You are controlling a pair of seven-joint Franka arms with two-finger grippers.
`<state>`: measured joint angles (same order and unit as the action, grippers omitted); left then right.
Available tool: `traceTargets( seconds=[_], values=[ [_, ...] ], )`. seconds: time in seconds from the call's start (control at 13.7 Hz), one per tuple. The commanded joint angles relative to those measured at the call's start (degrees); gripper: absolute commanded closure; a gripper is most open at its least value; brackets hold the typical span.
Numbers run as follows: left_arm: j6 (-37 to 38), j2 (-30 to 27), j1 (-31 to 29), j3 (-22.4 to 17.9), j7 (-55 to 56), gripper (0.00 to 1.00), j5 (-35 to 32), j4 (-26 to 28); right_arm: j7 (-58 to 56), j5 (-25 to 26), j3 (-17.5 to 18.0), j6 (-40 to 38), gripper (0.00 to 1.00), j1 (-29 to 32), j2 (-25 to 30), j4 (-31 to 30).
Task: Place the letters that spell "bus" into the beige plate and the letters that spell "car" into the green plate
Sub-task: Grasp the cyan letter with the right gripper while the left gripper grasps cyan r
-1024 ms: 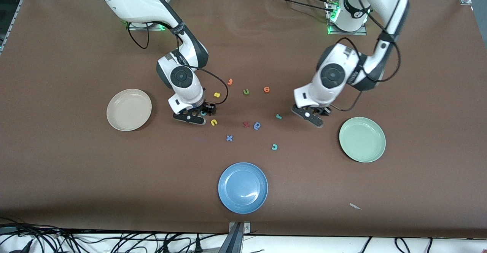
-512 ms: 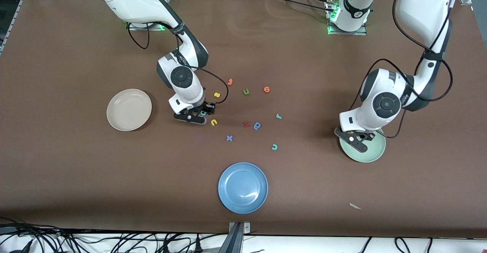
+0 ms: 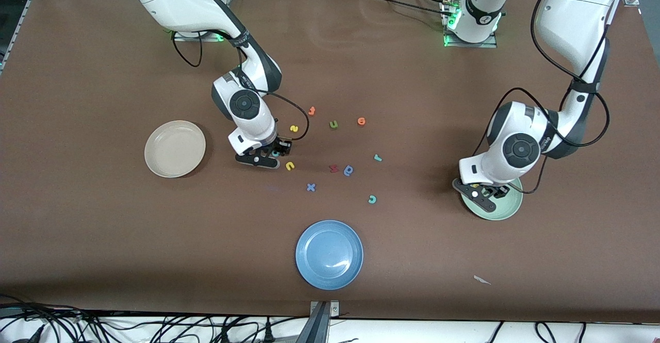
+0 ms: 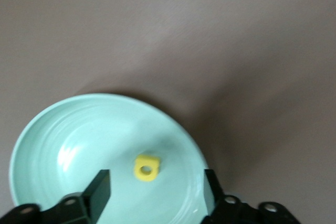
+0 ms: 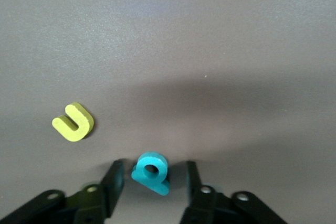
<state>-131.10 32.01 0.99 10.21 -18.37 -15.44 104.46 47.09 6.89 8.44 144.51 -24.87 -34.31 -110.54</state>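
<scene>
Left wrist view shows the left claw (image 4: 152,192) spread wide over the green plate (image 4: 47,145), with the yellow a (image 4: 146,167) lying flat in the dish just below and between the fingers (image 4: 98,187). Nothing grips it; the letter sits loose on the plate, so this looks like a drop just made, the fingers parted to let it fall clear.

Right wrist view has the right claw (image 5: 152,187) low at the desk (image 3: 103,64), its two fingers straddling the teal b (image 5: 151,172) with a little gap on each side. They stand narrow but I judge not yet pinching; the claw is set that way so a small closing will catch the foam edgewise. The yellow u (image 5: 74,122) lies just beside that claw on the desk, untouched, and the yellow s (image 3: 294,128) sits near it too, toward the robots' bases.

In the front view the beige plate (image 3: 175,148) is near the right claw, toward the right arm's end, and looks empty. The teal r (image 3: 378,158) and teal c (image 3: 372,199) lie on the desk between the two claws, well apart from the green plate.

Judged so, one letter of "car" is in place and none of "bus". Next the right claw needs to shut on the b and lift it; the risk is the tiny piece slipping or tipping out.
</scene>
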Motion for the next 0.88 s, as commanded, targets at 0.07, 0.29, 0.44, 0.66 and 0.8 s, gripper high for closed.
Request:
traceTargets(
  seconds=[0.07, 0.29, 0.44, 0.66, 0.8],
  values=[
    [1.7, 0.0, 1.9, 5.1, 10.5, 0.00, 3.7, -0.8, -1.7, -0.1, 0.7, 1.2, 0.54, 0.7, 0.1, -0.9],
    [1.0, 1.9, 8.8, 5.8, 22.8, 0.01, 3.7, -2.0, -1.7, -0.1, 0.7, 1.6, 0.62, 0.8, -0.1, -0.8],
    [0.9, 4.0, 11.9, 5.8, 27.1, 0.05, 3.7, -4.0, -1.7, -0.1, 0.7, 2.4, 0.69, 0.7, -0.2, -0.8],
    [0.9, 5.5, 15.5, 5.8, 31.6, 0.24, 3.7, -5.2, -1.7, -0.3, 0.7, 2.2, 0.76, 0.8, 0.1, -0.7],
    [0.8, 6.3, 17.5, 5.8, 33.9, 0.38, 3.7, -5.3, -2.3, -0.9, 0.7, 0.2, 0.78, 1.7, 1.9, -0.7]
  ],
)
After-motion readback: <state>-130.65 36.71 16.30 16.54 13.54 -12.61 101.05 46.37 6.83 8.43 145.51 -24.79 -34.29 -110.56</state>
